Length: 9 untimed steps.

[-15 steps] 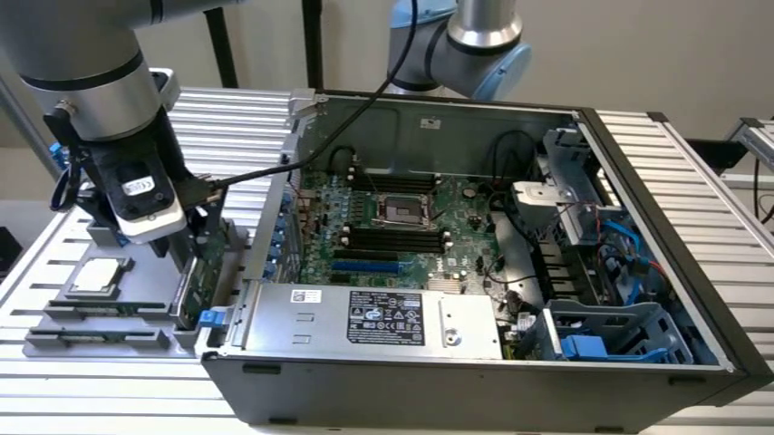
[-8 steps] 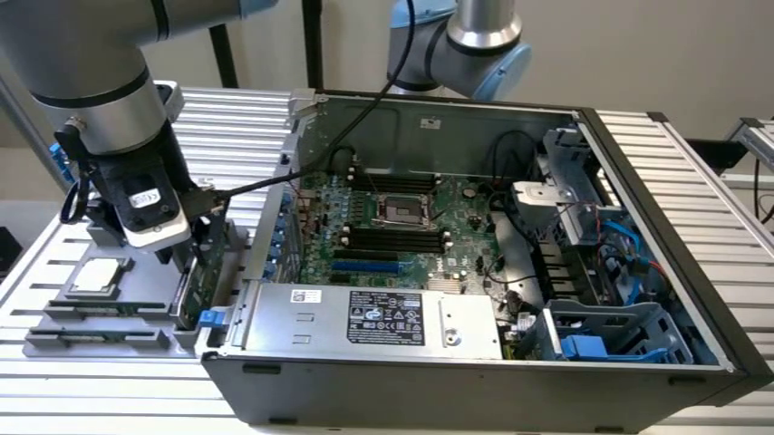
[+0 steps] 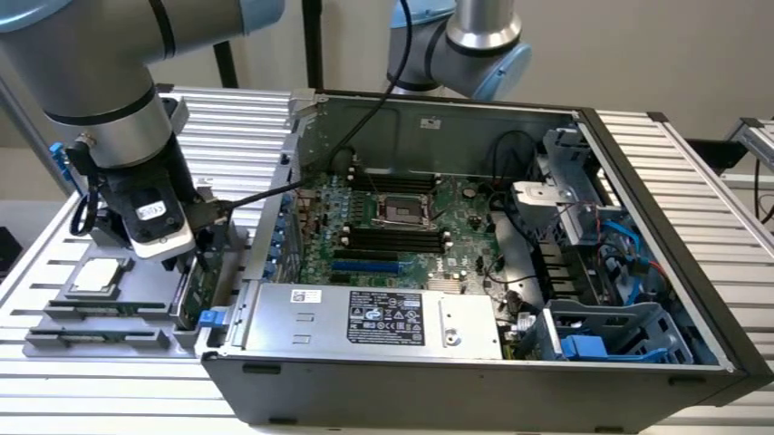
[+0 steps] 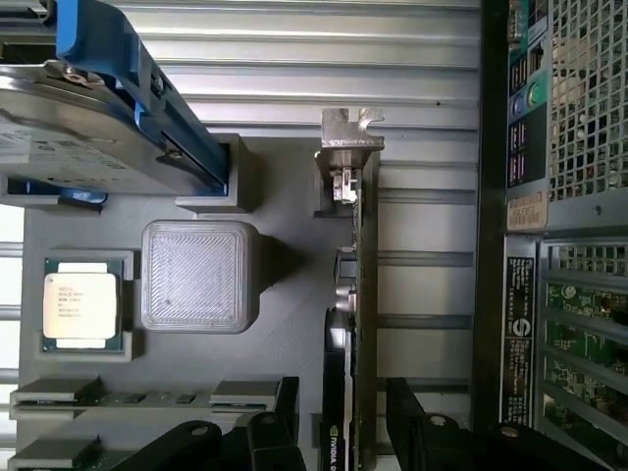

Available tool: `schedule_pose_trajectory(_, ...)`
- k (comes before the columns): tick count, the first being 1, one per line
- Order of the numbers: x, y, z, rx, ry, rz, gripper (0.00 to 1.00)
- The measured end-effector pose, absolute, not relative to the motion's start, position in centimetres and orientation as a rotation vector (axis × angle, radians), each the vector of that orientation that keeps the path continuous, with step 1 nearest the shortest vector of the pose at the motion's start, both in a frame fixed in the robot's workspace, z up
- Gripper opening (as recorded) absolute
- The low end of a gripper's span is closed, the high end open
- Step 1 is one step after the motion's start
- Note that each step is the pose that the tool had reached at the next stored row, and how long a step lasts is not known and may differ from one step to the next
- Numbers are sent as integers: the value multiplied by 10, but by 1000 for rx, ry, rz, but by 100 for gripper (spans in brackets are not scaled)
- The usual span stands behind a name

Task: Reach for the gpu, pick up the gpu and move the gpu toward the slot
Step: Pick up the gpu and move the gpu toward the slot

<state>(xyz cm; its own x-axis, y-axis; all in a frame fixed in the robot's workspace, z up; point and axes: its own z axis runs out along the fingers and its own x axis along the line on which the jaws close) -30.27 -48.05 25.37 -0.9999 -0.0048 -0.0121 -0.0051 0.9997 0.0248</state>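
Note:
The gpu point(image 4: 365, 294) stands on edge in the grey parts tray point(image 4: 294, 245), its silver bracket point(image 4: 349, 147) at the far end and a black cooler on one face. In the exterior view the gpu point(image 3: 188, 292) is a green strip just outside the computer case, on the exterior view's left. My gripper point(image 4: 348, 427) is lowered over it, open, with one black finger point(image 4: 287, 407) on the cooler side and the other finger point(image 4: 412, 412) on the board side. A small gap shows beside the cooler. The blue slot point(image 3: 362, 268) lies on the motherboard inside the case.
A silver hard drive with blue rails point(image 4: 88, 128), a square CPU chip point(image 4: 81, 306) and memory sticks point(image 3: 103, 308) share the tray. The open case wall point(image 3: 290, 181) rises right beside the gpu. A power supply point(image 3: 375, 317) sits at the case front; a second arm point(image 3: 472, 45) stands behind.

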Motion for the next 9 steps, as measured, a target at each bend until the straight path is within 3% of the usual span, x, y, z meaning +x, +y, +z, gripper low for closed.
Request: schedule_pose_trajectory(9,-305,-477,249,28,3120,36,48)
